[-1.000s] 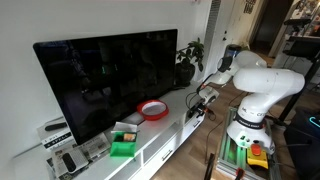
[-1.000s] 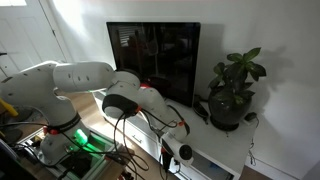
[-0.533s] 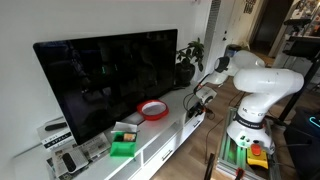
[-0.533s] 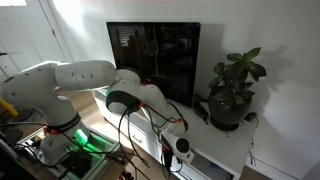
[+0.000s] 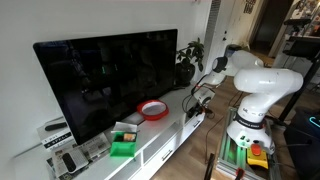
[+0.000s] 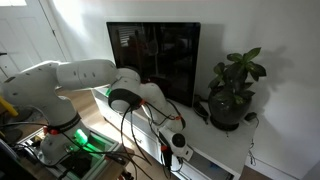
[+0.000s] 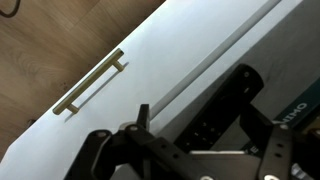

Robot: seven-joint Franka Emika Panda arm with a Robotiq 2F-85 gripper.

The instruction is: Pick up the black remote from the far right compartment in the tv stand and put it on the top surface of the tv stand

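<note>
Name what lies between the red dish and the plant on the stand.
A small black object: in an exterior view, it lies on the stand top between the dish and the plant.

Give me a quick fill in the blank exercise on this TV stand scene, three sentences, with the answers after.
1. The round dish on the tv stand has a ___ rim.
2. The small box on the same stand is coloured ___.
3. In an exterior view, the potted plant stands to the ___ of the TV.
Missing words: red; green; right
</note>
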